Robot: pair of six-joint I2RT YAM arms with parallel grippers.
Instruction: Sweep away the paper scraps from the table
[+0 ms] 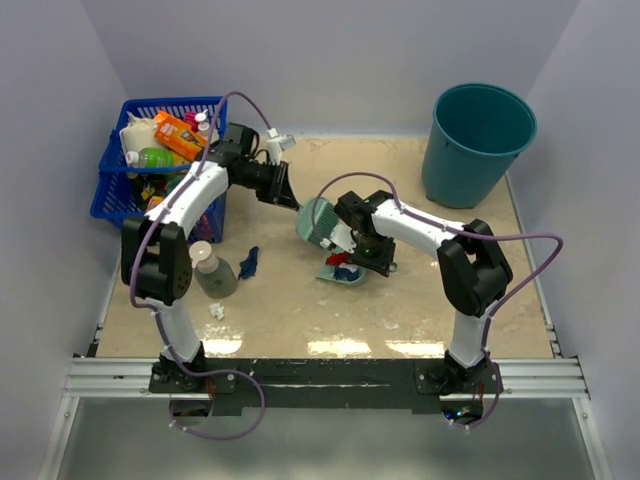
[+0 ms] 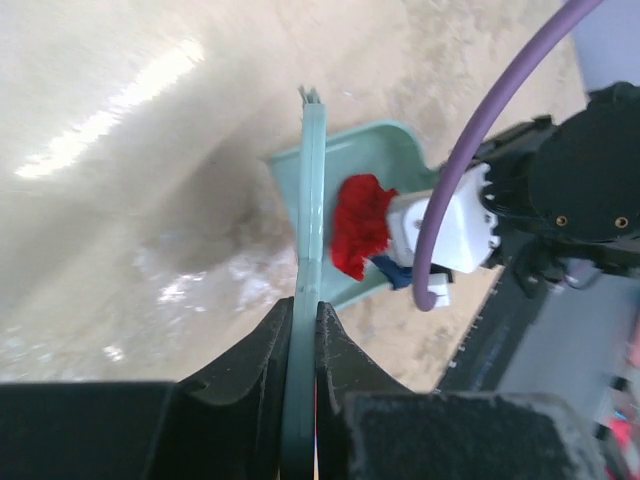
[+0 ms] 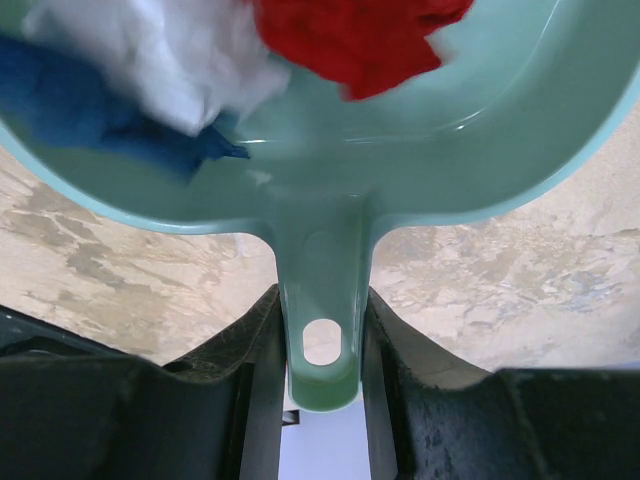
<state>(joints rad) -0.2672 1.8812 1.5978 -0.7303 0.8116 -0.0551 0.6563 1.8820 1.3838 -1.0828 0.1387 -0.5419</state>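
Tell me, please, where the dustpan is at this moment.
In the top view, the dustpan is near the middle of the table, just on the near side of the brush; the right gripper holds its handle.

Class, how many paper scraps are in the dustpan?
3, all in the dustpan: a blue scrap at one end, a white scrap beside it, a red scrap farther along. Others may be hidden underneath.

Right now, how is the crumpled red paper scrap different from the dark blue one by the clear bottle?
The red paper scrap sits in the teal plastic dustpan; the dark blue paper scrap lies on the bare beige table. Red touches other scraps; blue lies alone. Both are small, crumpled.
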